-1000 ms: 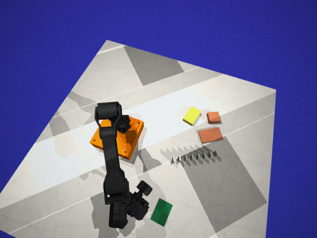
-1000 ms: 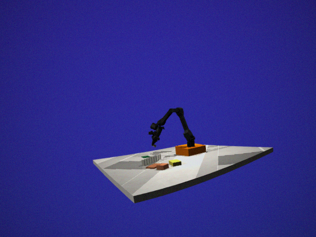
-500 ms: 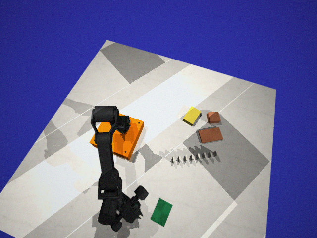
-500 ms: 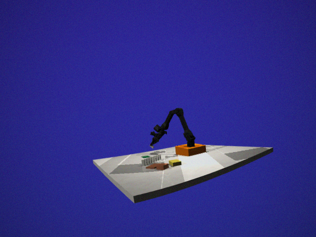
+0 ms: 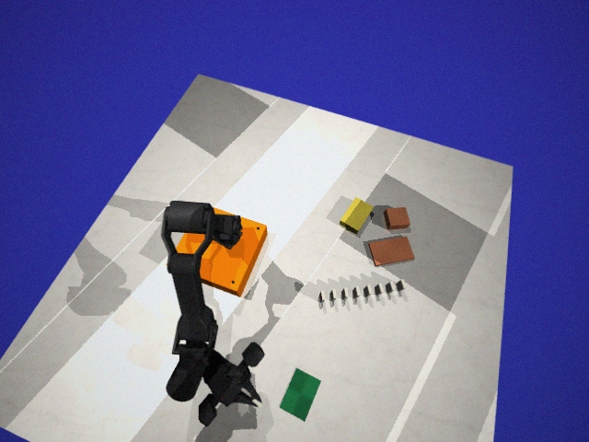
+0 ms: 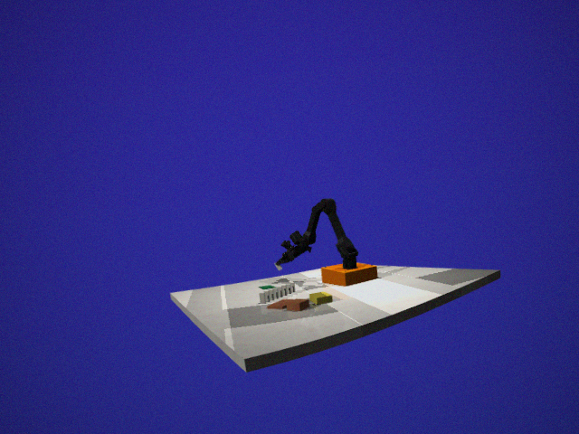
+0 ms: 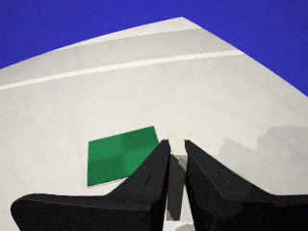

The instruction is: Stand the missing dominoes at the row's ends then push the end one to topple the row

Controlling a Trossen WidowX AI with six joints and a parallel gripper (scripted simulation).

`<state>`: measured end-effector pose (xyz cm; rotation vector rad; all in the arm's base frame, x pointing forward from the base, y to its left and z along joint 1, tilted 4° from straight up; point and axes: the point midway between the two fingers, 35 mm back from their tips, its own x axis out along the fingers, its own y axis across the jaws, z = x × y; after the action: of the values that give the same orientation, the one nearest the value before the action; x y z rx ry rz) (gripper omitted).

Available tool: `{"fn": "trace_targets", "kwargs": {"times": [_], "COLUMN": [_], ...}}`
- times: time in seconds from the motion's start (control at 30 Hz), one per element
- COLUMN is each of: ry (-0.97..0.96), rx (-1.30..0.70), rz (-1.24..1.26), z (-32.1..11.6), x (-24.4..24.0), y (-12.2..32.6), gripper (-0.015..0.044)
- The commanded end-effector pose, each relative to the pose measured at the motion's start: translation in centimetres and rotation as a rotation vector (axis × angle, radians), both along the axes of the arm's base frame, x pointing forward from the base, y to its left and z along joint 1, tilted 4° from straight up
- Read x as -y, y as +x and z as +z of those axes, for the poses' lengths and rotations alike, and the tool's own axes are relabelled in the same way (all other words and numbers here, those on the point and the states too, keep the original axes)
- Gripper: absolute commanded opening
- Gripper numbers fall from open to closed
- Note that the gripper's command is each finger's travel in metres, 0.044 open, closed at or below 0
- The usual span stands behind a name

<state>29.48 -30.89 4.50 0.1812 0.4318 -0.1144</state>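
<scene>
My gripper [image 5: 257, 401] [image 6: 279, 264] [image 7: 175, 146] is shut on a pale domino [image 6: 279, 267] [image 7: 176, 144], whose shaded side shows between the fingers in the wrist view. It holds the domino in the air, tilted, left of the green tile in the top view and well away from the row. Several standing dominoes [image 5: 367, 291] [image 6: 261, 297] form an evenly spaced, slightly slanting row at the right of the top view. All of them look upright. No loose domino shows on the table.
A flat green tile [image 5: 300, 393] [image 6: 266, 287] [image 7: 115, 156] lies near the gripper. Behind the row in the top view are a flat brown block [image 5: 391, 251], a brown cube [image 5: 397, 218] [image 6: 298, 305] and a yellow block [image 5: 356, 215] [image 6: 320, 297]. The arm stands on an orange base [image 5: 251, 257] [image 6: 334, 275].
</scene>
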Motion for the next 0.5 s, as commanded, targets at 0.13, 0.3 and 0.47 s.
{"fn": "trace_targets", "kwargs": {"times": [0.13,0.3,0.47], "ry": [0.004,-0.008,-0.022], "rx": [0.116,0.188,0.252], "rz": [0.018,0.04,0.068], "z": [0.1,0.5,0.9], "x": [-0.8,-1.4,-2.3], "y": [-1.4,-2.3,-3.4], "gripper": [0.0022,0.0022,0.0022]}}
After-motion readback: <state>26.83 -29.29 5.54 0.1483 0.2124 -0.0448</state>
